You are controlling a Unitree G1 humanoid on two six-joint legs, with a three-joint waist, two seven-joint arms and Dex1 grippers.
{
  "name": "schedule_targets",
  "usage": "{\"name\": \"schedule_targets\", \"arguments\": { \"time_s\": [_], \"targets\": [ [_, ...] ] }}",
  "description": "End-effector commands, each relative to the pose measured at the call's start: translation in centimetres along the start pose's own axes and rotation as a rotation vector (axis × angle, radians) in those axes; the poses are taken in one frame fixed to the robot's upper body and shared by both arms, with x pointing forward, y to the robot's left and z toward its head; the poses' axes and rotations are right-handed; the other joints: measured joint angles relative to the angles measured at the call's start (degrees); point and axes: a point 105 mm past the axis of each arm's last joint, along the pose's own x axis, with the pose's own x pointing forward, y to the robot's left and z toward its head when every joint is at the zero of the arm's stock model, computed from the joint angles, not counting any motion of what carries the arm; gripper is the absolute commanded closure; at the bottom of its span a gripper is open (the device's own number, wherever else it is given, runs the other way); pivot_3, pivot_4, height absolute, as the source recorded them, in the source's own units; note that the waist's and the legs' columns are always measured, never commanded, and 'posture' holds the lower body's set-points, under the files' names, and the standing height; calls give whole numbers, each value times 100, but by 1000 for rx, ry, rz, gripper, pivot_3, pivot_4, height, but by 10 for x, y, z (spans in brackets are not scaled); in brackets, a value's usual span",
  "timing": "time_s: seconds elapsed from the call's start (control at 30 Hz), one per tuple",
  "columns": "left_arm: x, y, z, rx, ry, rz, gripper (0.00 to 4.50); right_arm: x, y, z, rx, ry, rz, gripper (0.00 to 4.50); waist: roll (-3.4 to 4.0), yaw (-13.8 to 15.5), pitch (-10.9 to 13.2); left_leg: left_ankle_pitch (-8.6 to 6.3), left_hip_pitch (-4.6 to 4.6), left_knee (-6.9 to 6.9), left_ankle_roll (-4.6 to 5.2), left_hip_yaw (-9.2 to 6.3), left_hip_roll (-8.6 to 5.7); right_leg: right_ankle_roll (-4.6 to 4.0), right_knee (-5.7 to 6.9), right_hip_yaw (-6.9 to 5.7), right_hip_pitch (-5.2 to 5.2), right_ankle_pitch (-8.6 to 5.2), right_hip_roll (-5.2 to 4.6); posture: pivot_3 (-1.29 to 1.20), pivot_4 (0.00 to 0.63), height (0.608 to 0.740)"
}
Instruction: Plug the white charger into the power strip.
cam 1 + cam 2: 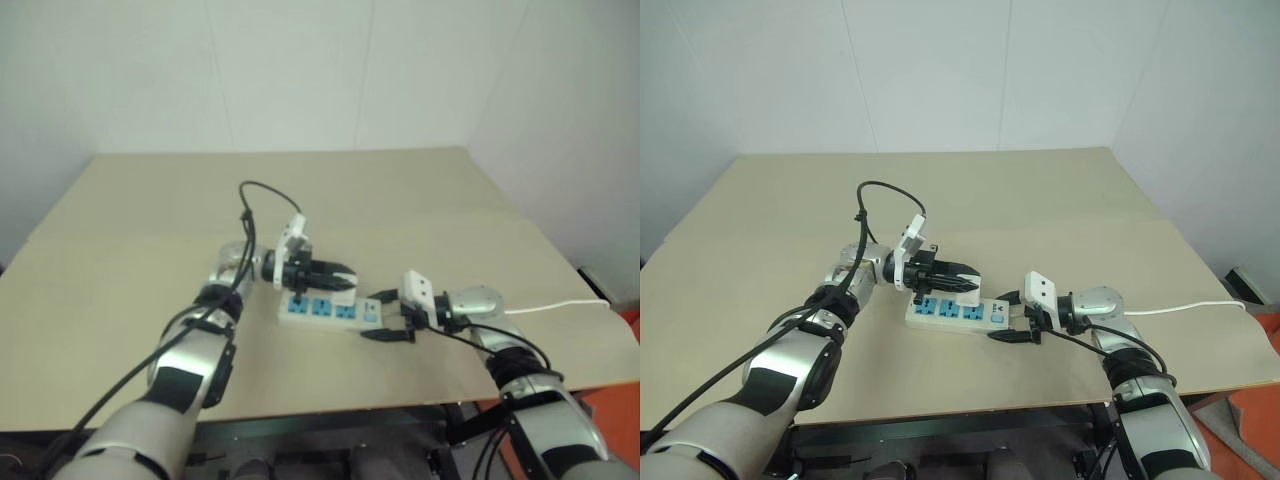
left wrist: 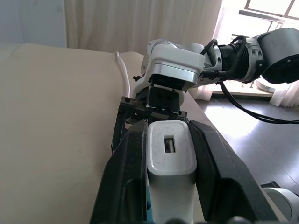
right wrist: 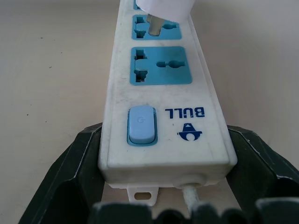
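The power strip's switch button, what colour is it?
Light blue, on the white power strip; the switch shows best in the right wrist view.

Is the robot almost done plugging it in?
Nearly. Done: the left tool holds the small white plastic charger, and the right tool brackets the end of the long white power strip. Happening: a prong is just above a blue outlet. Left: pushing it fully in.

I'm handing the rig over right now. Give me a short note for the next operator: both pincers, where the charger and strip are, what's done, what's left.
Left pincer: shut on the white charger, held over the power strip, a prong just above the blue outlet nearest the switch.
Right pincer: fingers either side of the strip's switch end, bracing it on the table.
Done: charger picked up and brought to the outlet, strip steadied.
Left: seat the charger fully, then release both.
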Motion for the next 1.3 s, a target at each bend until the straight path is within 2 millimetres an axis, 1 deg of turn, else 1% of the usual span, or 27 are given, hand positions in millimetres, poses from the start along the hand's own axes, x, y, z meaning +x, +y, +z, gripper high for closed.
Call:
{"name": "schedule_targets", "arguments": {
  "time_s": [0.03,0.37,0.67,0.87,1.3],
  "targets": [
    [3,0,3,20,2,-11,3489,8,21,-29,59,104,69,1087,0,-2,0,0,0,0,0,0,0,0,0,0,0,0,0,0,150,740],
    [11,-3,-4,7,20,-33,3489,9,22,-29,56,106,64,1087,0,-24,0,0,0,-2,0,0,0,0,-3,0,0,0,0,0,150,740],
    [14,-4,-12,10,60,-44,3489,8,23,-30,58,110,57,1087,-5,-40,-4,-1,0,-8,-1,-1,0,0,-9,0,0,-1,0,0,150,740],
    [14,-3,-10,11,48,-36,3489,7,23,-31,60,111,55,1087,-16,-39,-14,-1,0,-12,-1,-1,0,0,-13,-1,1,-1,0,0,150,740],
    [13,-3,-20,5,87,-22,3489,9,21,-30,59,108,48,1087,-19,-43,-16,-1,1,-16,-2,-3,0,0,-17,-1,1,-1,0,0,150,740]
  ]
}}
